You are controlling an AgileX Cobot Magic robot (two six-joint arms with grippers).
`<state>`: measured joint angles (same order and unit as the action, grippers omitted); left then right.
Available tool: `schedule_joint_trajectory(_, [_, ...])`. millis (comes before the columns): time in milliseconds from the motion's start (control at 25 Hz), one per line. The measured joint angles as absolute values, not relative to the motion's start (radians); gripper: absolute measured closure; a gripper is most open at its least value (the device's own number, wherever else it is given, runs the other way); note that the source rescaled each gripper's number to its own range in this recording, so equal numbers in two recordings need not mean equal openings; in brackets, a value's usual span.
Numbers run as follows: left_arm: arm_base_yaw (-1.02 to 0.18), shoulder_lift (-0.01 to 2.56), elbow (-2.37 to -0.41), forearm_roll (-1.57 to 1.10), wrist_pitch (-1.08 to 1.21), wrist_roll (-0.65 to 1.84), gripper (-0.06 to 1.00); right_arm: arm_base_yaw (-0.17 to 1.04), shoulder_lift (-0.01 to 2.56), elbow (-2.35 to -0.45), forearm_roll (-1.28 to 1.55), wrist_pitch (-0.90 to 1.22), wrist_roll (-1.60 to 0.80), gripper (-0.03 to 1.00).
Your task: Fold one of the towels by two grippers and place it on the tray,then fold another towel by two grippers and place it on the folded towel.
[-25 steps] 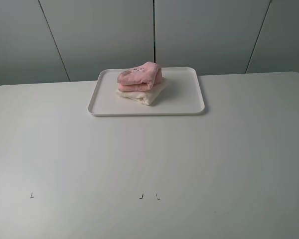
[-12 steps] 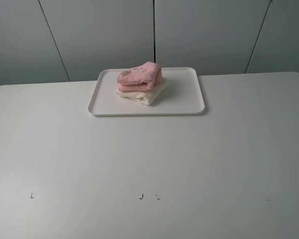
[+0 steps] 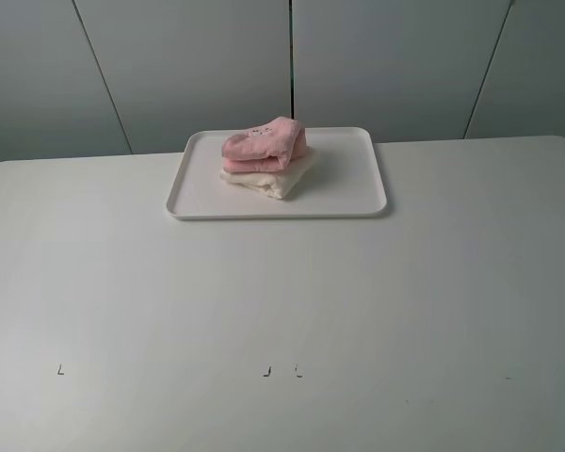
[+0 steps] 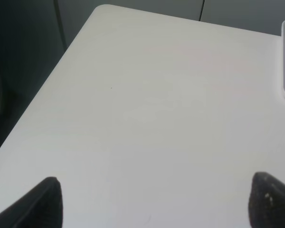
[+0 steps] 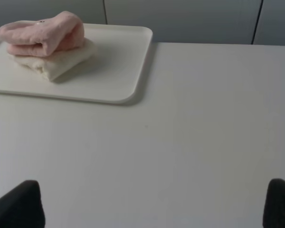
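Two towels (image 3: 266, 155) unmoved, tray (image 3: 348, 184) unchanged

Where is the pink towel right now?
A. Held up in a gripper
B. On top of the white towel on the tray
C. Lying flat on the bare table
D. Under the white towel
B: the folded pink towel sits on top of the folded white towel, and both are on the tray; the right gripper is open and holds nothing.
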<state>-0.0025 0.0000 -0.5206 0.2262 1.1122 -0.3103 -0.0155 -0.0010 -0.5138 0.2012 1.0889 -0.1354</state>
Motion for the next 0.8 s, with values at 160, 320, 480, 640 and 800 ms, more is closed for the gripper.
schedule_joint_trajectory(160, [-0.003, 0.0, -0.521, 0.226, 1.112, -0.31, -0.06, -0.002, -0.001, -0.514, 0.201, 1.089, -0.135, -0.03])
schedule_joint_trajectory(320, [-0.003, 0.0, -0.521, 0.226, 1.112, -0.31, -0.06, 0.0, -0.001, -0.514, 0.201, 1.089, -0.135, -0.03])
schedule_joint_trajectory(480, [-0.003, 0.0, -0.521, 0.226, 1.112, -0.31, -0.06, 0.0, -0.001, -0.514, 0.201, 1.089, -0.135, -0.03])
schedule_joint_trajectory(640, [-0.003, 0.0, -0.521, 0.226, 1.112, -0.31, -0.06, 0.0, -0.001, -0.514, 0.201, 1.089, -0.135, -0.03])
schedule_joint_trajectory(800, [-0.003, 0.0, -0.521, 0.226, 1.112, -0.31, -0.06, 0.0, -0.001, -0.514, 0.201, 1.089, -0.135, -0.03])
